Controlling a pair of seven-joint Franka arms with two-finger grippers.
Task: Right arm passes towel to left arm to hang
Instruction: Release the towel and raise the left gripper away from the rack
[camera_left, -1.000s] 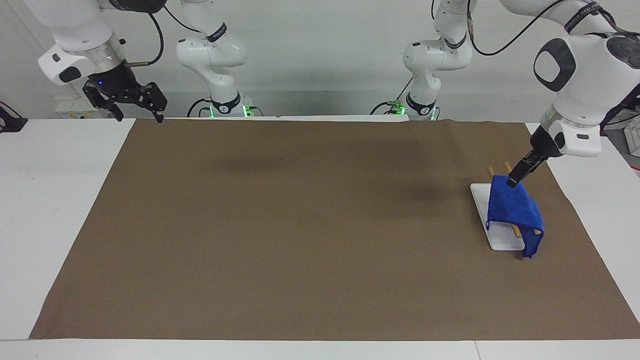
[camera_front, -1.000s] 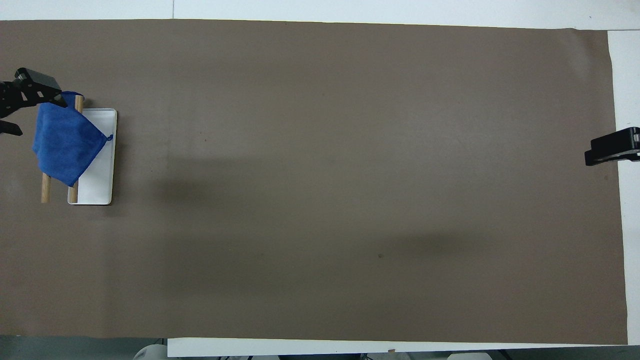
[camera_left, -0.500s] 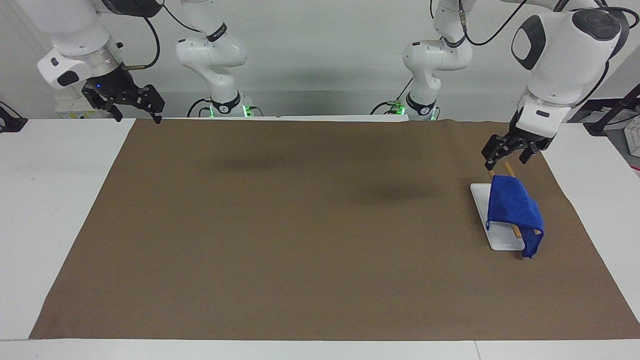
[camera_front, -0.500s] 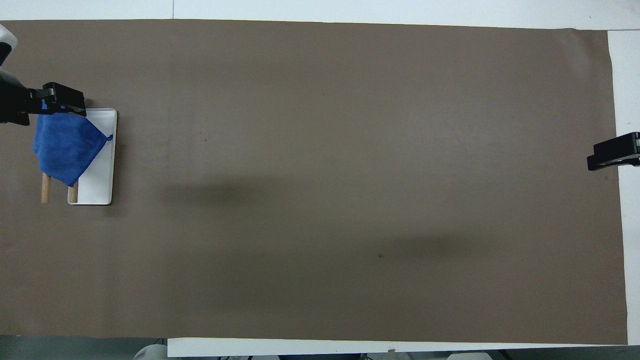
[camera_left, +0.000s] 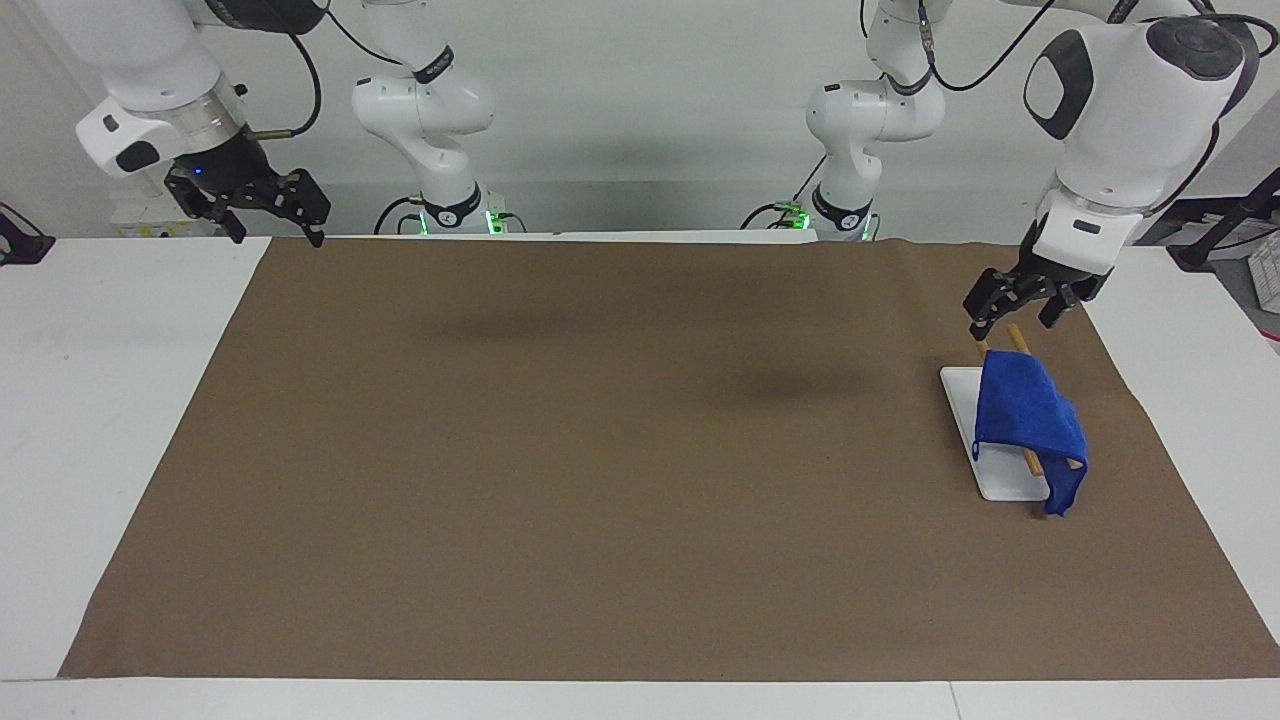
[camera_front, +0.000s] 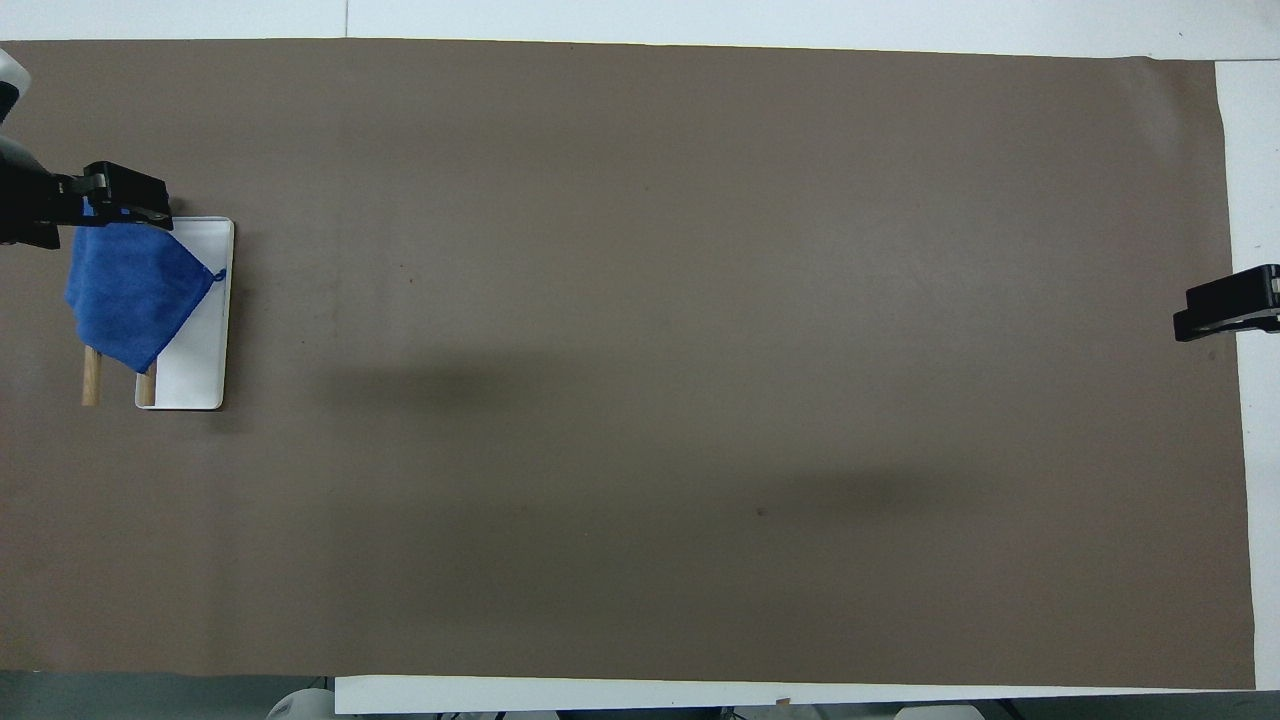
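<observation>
The bright blue towel (camera_left: 1025, 410) (camera_front: 135, 295) lies draped over two wooden rods (camera_left: 1015, 338) (camera_front: 91, 378) of a small rack on a white base (camera_left: 965, 400) (camera_front: 200, 350), at the left arm's end of the table. My left gripper (camera_left: 1010, 322) (camera_front: 75, 205) hangs open and empty just above the rods' bare ends, clear of the cloth. My right gripper (camera_left: 280, 235) (camera_front: 1225, 310) waits raised over the mat's edge at the right arm's end, open and holding nothing.
A brown mat (camera_left: 600, 450) (camera_front: 650, 350) covers most of the white table (camera_left: 120, 400). The rack with the towel is the only thing standing on it.
The left gripper has come off the towel's upper corner, risen and turned to point down over the rod ends. The towel stays draped on the rack. The right gripper barely shifted.
</observation>
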